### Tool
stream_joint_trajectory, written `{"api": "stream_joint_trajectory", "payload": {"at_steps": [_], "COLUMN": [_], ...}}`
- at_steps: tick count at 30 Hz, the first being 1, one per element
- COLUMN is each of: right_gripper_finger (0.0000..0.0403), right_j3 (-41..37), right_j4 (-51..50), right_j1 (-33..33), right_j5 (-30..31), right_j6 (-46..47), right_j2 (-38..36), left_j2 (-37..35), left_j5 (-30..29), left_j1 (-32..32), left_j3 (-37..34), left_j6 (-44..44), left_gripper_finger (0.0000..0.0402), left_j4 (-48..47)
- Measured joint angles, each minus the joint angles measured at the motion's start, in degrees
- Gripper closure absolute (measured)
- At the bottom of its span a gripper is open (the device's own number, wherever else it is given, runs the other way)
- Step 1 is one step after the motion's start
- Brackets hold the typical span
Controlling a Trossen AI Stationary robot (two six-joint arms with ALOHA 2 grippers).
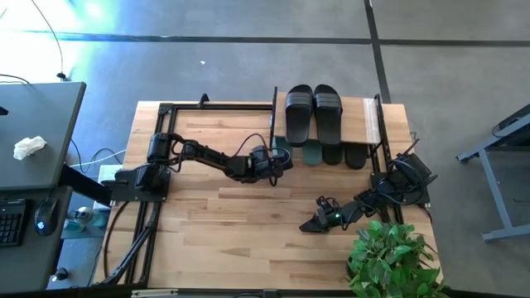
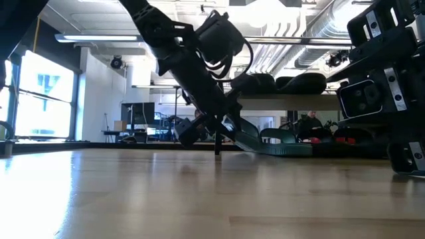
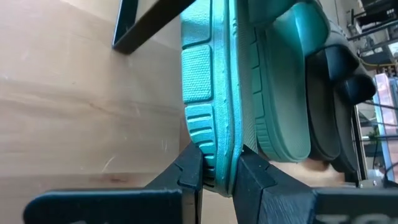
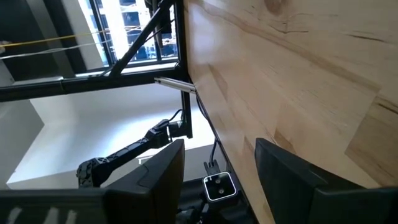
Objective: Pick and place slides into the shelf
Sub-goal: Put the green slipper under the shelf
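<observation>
While my left gripper (image 3: 217, 177) clamps the heel edge of one sage-green slide (image 3: 208, 93), that slide stands on its side at the left end of the shelf (image 1: 370, 121), its toe pushed in under the wooden top board beside the thin black upright.

Item, lower level: the other green slide (image 3: 286, 81) lies just beside the held one, already in; a black pair (image 1: 344, 154) lies farther along, partly hidden under the board.

Item, top board: a black pair (image 1: 314, 110) with ribbed straps, side by side.

Tally, as I judge it: five slides placed, the sixth half entered and not yet released. Left to do: lay it flat next to its mate and let go.

Item, right gripper (image 1: 319, 222): fingers apart, holding nothing, low over the counter (image 1: 207, 232) near a potted plant (image 1: 389, 252), well apart from the shelf.
</observation>
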Motion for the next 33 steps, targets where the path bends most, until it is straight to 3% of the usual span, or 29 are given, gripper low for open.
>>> {"api": "stream_joint_trajectory", "payload": {"at_steps": [10, 21, 33], "right_gripper_finger": [0.0217, 0.0217, 0.0217], "right_j3": [0.02, 0.07, 0.07], "right_j4": [0.02, 0.50, 0.44], "right_j1": [0.00, 0.00, 0.00], "right_j5": [1.42, 1.95, 2.12], "right_j6": [0.13, -0.21, -1.06], "right_j2": [0.01, 0.07, 0.04], "left_j2": [3.70, 5.57, 5.57], "left_j5": [3.58, 4.19, 7.13], "left_j1": [0.07, 0.35, 1.40], "left_j3": [1.46, 6.95, 7.82], "left_j6": [-0.12, 3.79, 4.61], "left_gripper_finger": [0.0363, 0.0364, 0.0246], "left_j4": [4.30, 0.17, -2.85]}}
